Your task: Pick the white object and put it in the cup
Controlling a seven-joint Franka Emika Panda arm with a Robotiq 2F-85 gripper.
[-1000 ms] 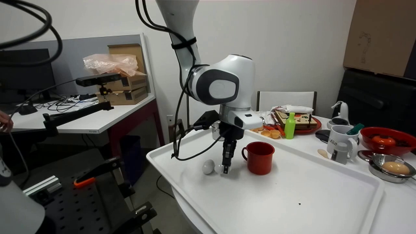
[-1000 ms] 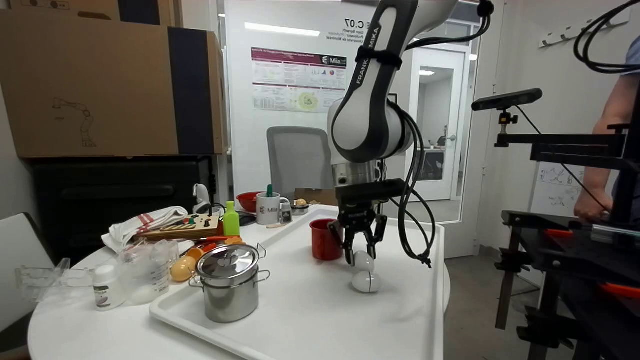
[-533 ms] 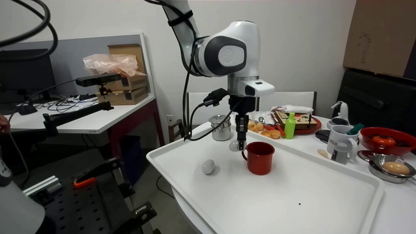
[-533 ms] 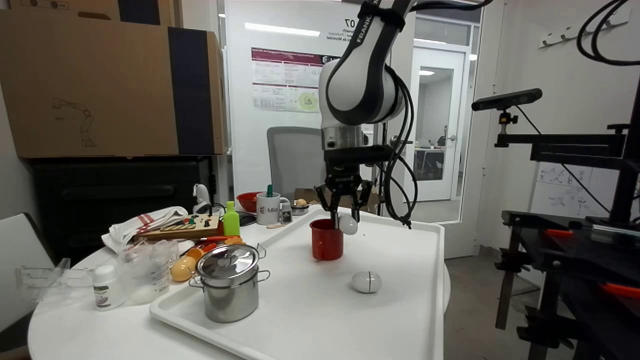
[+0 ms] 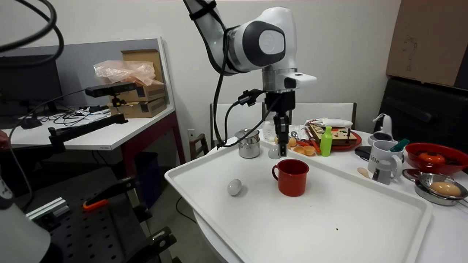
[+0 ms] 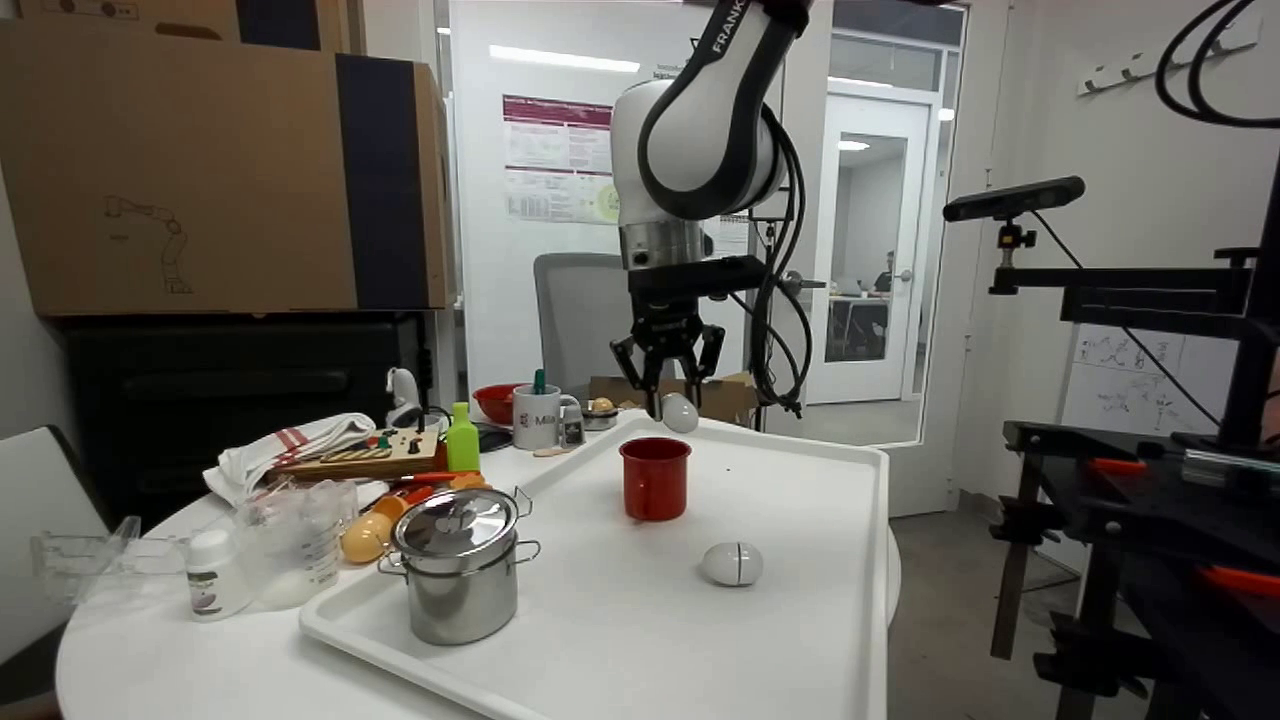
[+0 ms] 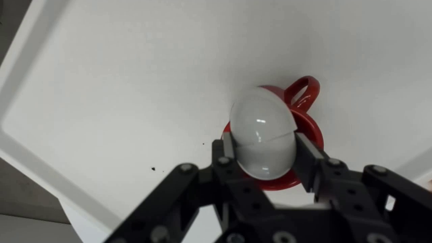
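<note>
The white object (image 7: 265, 135) is egg-like with a seam round its middle. My gripper (image 7: 266, 145) is shut on it, one finger on each side. In both exterior views the white object (image 5: 274, 152) (image 6: 681, 413) is in the air, higher than the rim of the red mug (image 5: 293, 180) (image 6: 655, 485). In the wrist view it overlaps the mouth of the mug (image 7: 312, 126), whose handle points away from the fingers. The mug stands upright on the white tray (image 5: 329, 237). A second white lump (image 5: 234, 187) (image 6: 733, 565) lies on the tray, apart from the mug.
A lidded metal pot (image 6: 462, 590) stands on the tray's edge side, also in an exterior view (image 5: 249, 146). Beyond the tray are a green bottle (image 5: 326, 141), a white mug (image 5: 384, 157), a red bowl (image 5: 437, 157) and plastic containers (image 6: 300, 550).
My gripper has lifted the white object off the tray from beside the second lump, carried it towards the mug and risen above the rim. The mug and second lump have stayed put.
</note>
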